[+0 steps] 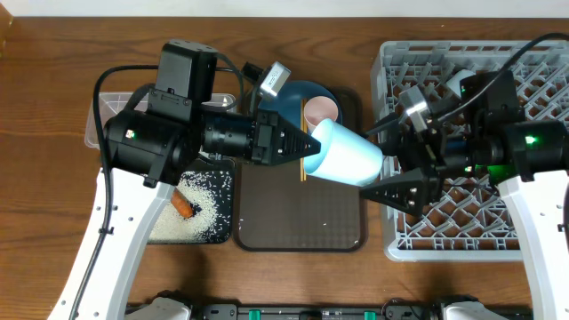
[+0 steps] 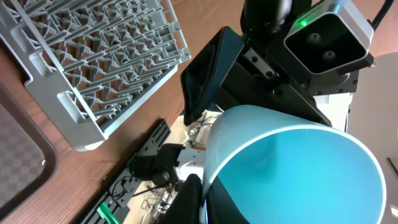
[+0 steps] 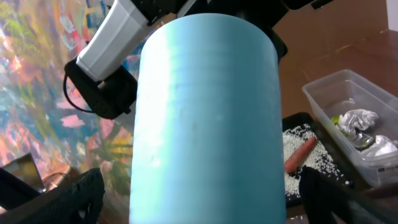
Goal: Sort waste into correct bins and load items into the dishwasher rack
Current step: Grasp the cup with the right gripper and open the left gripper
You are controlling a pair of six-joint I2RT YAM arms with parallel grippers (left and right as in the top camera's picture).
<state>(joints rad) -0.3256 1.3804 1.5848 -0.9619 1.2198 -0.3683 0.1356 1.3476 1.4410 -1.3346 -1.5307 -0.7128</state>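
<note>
Cup (image 1: 347, 160) pinched at its rim by the left gripper (image 1: 309, 148). Right gripper (image 1: 384, 173) spread wide, a finger either side of it

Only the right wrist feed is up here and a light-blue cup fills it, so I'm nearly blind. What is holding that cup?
Observer: The left gripper, shut on the rim of the light-blue cup, which is held over the brown tray.
Operator: Anything inside it?
Observer: No. The left wrist view looks into its mouth, and it is empty.
Operator: Where is the rack from here?
Observer: The dishwasher rack lies right beside the tray, with its edge under the open right gripper.
</note>
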